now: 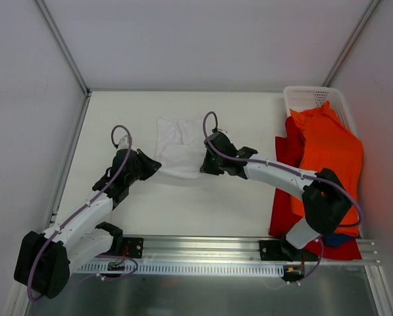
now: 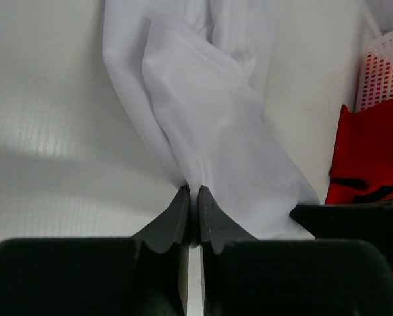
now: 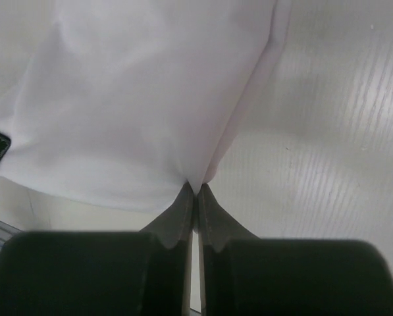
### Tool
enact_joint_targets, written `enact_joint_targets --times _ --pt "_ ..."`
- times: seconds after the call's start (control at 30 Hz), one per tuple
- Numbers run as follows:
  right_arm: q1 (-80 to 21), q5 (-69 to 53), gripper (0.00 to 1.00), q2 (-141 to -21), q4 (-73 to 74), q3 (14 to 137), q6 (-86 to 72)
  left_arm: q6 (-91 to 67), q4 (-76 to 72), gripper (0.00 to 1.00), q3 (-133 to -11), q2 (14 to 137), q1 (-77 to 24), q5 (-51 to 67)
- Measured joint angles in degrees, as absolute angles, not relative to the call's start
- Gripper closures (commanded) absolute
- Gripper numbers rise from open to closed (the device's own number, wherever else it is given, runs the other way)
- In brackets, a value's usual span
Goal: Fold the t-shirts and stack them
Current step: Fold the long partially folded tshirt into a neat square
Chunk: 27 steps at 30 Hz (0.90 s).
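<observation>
The white t-shirt (image 1: pixel 176 146) lies partly folded at the table's middle. My left gripper (image 1: pixel 157 166) is shut on its near left corner; in the left wrist view the gripper (image 2: pixel 192 191) pinches the white cloth (image 2: pixel 209 125). My right gripper (image 1: pixel 204 166) is shut on the near right corner; in the right wrist view the gripper (image 3: pixel 195 189) pinches the cloth (image 3: pixel 137 99). The orange t-shirt (image 1: pixel 328 148) drapes over the red t-shirt (image 1: pixel 285 197) at the right, hanging from the basket.
A white mesh basket (image 1: pixel 311 99) stands at the back right, also seen in the left wrist view (image 2: pixel 384 69). A metal rail (image 1: pixel 203 250) runs along the near edge. White walls enclose the table.
</observation>
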<state>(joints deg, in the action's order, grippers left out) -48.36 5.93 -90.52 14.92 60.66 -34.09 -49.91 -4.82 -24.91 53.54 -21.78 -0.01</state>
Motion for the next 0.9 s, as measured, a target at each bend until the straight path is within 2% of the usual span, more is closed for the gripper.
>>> enact_joint_targets --times 0.33,0.9 --pt "-45.19 8.12 1.0 -96.88 23.68 78.83 -28.67 -48.1 -3.11 1.0 -38.87 64.97 -21.78 -2.66" --pt "-33.41 -0.01 1.0 -121.4 29.87 108.05 -22.17 -43.05 -2.61 1.0 -63.57 91.05 -18.59 -6.42"
